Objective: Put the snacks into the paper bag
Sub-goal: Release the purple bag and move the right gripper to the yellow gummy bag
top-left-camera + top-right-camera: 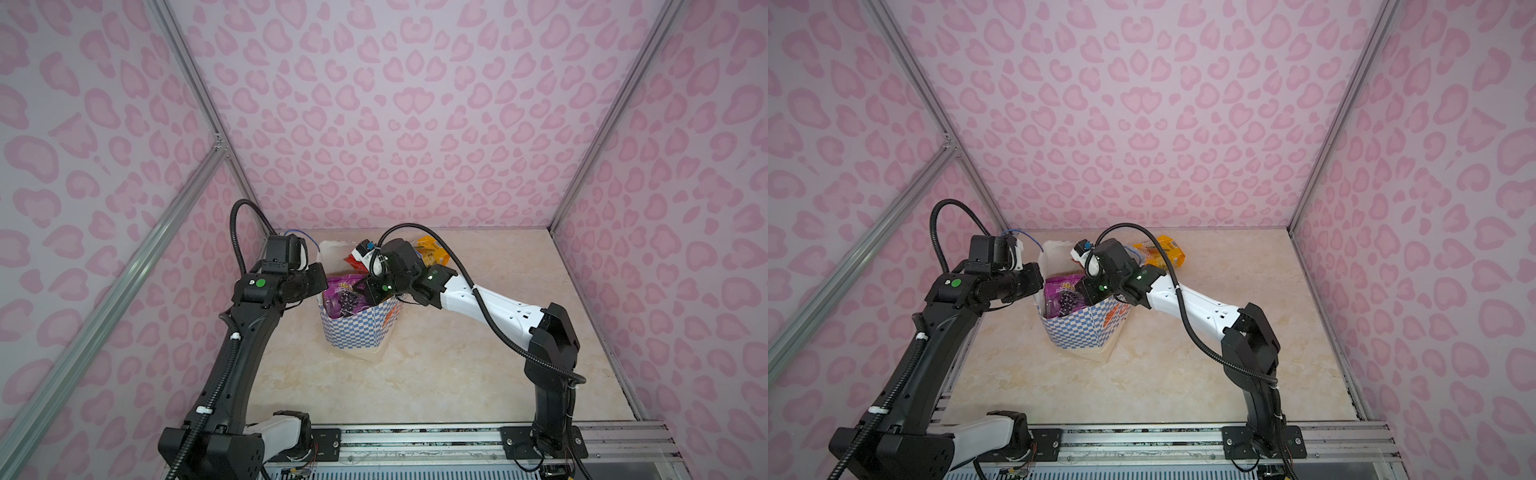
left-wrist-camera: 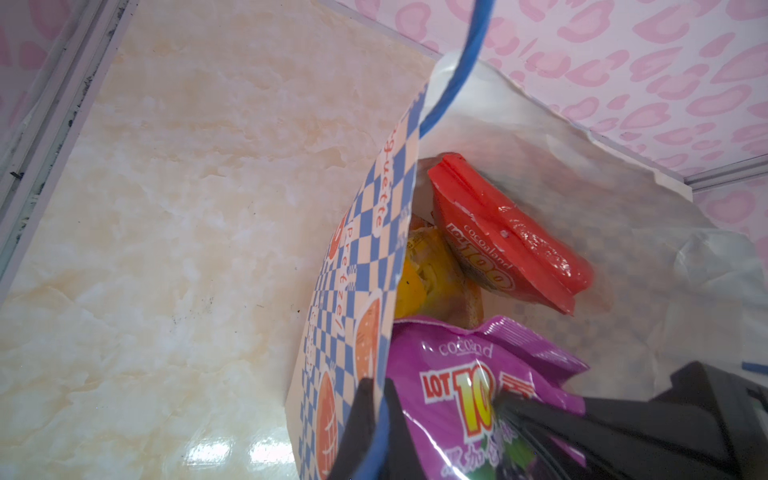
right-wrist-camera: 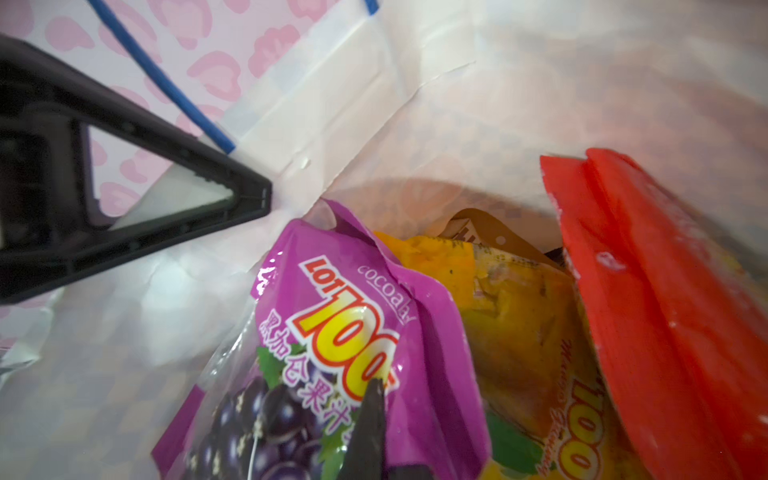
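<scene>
"Right end effector [image 3: 372, 399] is clamping onto the glossy, crinkled purple packet [image 3: 340, 299], which is sitting inside the checkered paper bag [image 1: 357, 332]."

"And the left end effector [image 3: 259, 198]?"

"It's pinching the bag's thin, creased rim beside the blue cord handle [image 3: 166, 83]. A shiny red packet [image 2: 511, 237] and a wrinkled yellow packet [image 3: 519, 324] are lying in there too. The bag is standing on the marbled desk [image 1: 457, 353]."

- The left arm [image 1: 245, 345], black, rises from its base at the near left. Its wrist bends inward toward the middle.
- The left gripper [image 3: 266, 199] has its jaws pressed together on the rim of the paper bag [image 1: 357, 332].
- The right arm [image 1: 490, 303] stands up from its base at the near right. Its white forearm slants inward.
- The right gripper [image 3: 374, 395] points downward, jaws pinched on the purple packet [image 3: 332, 299].
- The two grippers are near each other but apart.
</scene>
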`<state>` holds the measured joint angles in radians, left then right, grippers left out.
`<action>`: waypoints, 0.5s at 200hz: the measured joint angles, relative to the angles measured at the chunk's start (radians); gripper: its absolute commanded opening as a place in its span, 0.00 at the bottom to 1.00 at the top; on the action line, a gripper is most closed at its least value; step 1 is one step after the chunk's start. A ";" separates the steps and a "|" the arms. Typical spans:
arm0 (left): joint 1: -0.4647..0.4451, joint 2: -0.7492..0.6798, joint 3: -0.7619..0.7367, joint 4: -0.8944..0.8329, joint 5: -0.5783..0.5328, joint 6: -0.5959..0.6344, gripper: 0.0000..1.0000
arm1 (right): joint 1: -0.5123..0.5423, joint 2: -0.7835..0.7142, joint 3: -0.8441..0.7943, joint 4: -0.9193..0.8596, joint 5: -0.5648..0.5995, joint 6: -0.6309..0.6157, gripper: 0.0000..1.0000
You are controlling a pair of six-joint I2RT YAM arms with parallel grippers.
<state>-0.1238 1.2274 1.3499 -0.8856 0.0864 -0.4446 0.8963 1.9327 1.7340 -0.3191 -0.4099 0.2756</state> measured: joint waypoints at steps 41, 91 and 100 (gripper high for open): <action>0.000 0.008 0.000 0.011 0.002 0.000 0.05 | -0.013 0.013 0.095 -0.117 0.039 -0.018 0.48; -0.001 0.004 -0.045 0.050 -0.020 -0.001 0.05 | -0.026 0.022 0.328 -0.203 0.047 -0.050 0.81; -0.001 0.002 -0.048 0.051 -0.026 -0.001 0.05 | -0.029 0.004 0.352 -0.203 0.052 -0.051 0.86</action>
<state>-0.1246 1.2297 1.3018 -0.8345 0.0608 -0.4454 0.8673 1.9366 2.0861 -0.5220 -0.3580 0.2241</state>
